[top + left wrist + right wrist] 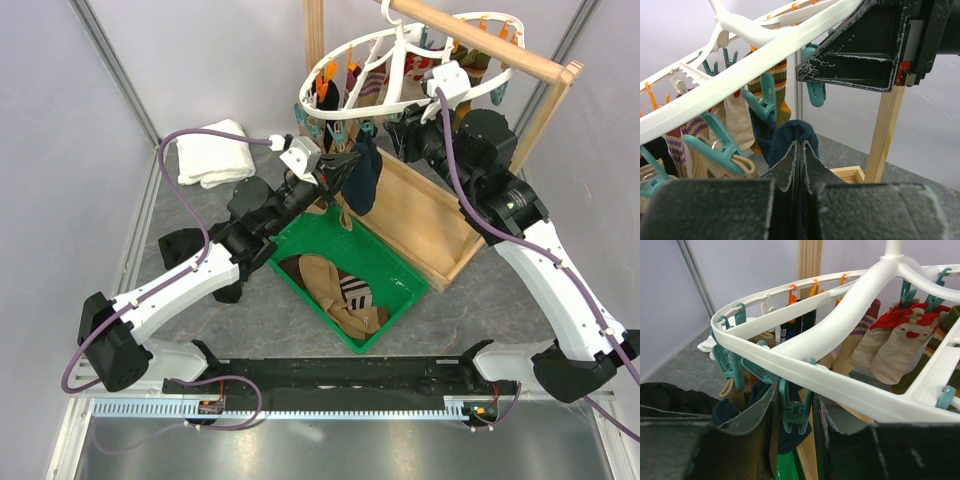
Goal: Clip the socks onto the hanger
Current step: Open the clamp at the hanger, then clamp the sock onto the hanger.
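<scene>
Left claw (800,152) clenched on navy sock (789,134), sock top just above its fingertips, under the hanger (740,70) rim. Right claw (795,394) grasping teal clip (792,415) on the rim. Clipped socks (890,345) hang beyond it.

- Navy sock (790,137): lower end hangs free below the closed fingers (787,170) of the left gripper (801,147).
- Teal clip (792,412): sits between the right gripper (796,400) fingers; contact cannot be told.
- Hanger (840,382): hook top cut off by the picture edge, right side partly covered by the wooden bar.
- Black cloth heap (180,245): partly under the left arm.
- Tan sock (320,275) in the green bin (320,240): overlapped, outline unclear.
</scene>
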Motion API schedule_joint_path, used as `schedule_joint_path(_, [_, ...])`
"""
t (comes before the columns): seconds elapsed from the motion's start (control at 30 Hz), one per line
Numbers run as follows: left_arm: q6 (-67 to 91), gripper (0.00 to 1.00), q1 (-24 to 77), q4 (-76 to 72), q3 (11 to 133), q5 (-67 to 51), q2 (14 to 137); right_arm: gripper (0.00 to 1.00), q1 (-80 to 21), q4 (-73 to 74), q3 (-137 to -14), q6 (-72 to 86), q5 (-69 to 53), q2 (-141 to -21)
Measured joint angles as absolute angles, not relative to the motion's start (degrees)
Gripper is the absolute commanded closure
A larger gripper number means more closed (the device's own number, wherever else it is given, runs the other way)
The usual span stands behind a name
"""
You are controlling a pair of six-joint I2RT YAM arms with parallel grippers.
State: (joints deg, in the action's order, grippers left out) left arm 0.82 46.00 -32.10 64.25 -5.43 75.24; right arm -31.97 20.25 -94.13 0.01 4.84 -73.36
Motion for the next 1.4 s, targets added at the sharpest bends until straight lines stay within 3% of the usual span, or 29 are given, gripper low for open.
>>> schedule_joint_path(0.1, [0.82,0.98,46.0,-31.81,64.25,-6.15,75.24,0.89,-31.86,20.27,-94.24,1.1,5.02,-73.47])
schedule_joint_path(0.3, [0.78,0.98,46.48,-31.75,64.25,-6.33,75.5,1.0,-31.86,20.34,-94.21,6.04,5.76,-73.47])
schedule_joint_path(0.7, [0.4,0.98,48.66,-31.33,67.48,-4.58,80.88,1.0,-31.86,20.25,-94.15,14.72,5.58,-73.19])
schedule_joint_path(1.4, [-0.16,0.98,48.73,-29.47,71.64,-3.09,83.72,1.0,-31.64,18.68,-93.23,16.19,3.33,-72.99])
